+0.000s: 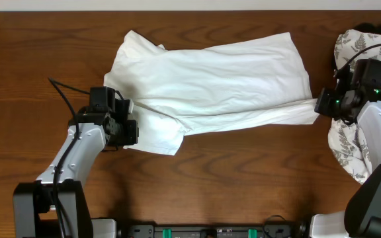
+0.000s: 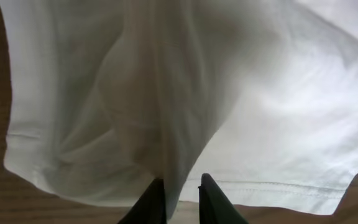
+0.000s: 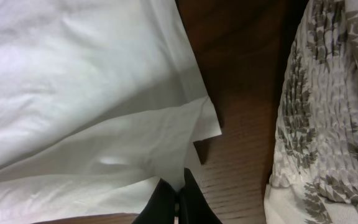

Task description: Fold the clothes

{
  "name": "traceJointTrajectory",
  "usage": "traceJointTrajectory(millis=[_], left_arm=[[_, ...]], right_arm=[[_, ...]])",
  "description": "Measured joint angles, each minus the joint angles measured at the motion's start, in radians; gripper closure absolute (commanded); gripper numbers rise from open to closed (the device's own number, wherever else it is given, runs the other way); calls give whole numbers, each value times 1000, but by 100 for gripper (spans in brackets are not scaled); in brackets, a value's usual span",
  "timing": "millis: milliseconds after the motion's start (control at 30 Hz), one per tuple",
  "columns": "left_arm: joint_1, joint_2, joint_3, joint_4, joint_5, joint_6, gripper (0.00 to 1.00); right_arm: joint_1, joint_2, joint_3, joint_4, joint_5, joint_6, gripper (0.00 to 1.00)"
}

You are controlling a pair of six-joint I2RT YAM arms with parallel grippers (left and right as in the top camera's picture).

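The white T-shirt (image 1: 217,82) lies spread across the middle of the wooden table, partly doubled over; its chest print is hidden. My left gripper (image 1: 132,122) is at the shirt's lower left, by a sleeve, and its fingers (image 2: 180,190) straddle a raised ridge of the white fabric (image 2: 166,112). My right gripper (image 1: 317,106) is at the shirt's lower right corner, and its fingers (image 3: 179,190) are shut on the hem corner of the shirt (image 3: 92,93). The shirt's front edge lies loosely folded between the two grippers.
A white cloth with grey fern-leaf print (image 1: 359,145) lies bunched at the table's right edge, under and behind my right arm; it also shows in the right wrist view (image 3: 322,106). Bare wood (image 1: 243,178) lies in front of the shirt.
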Motion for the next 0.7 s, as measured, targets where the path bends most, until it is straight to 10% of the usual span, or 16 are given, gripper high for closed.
traceJointTrajectory(millis=[700], left_arm=[[0, 64, -6, 68, 0, -27, 94]], right_arm=[[0, 0, 0, 0, 0, 0, 99]])
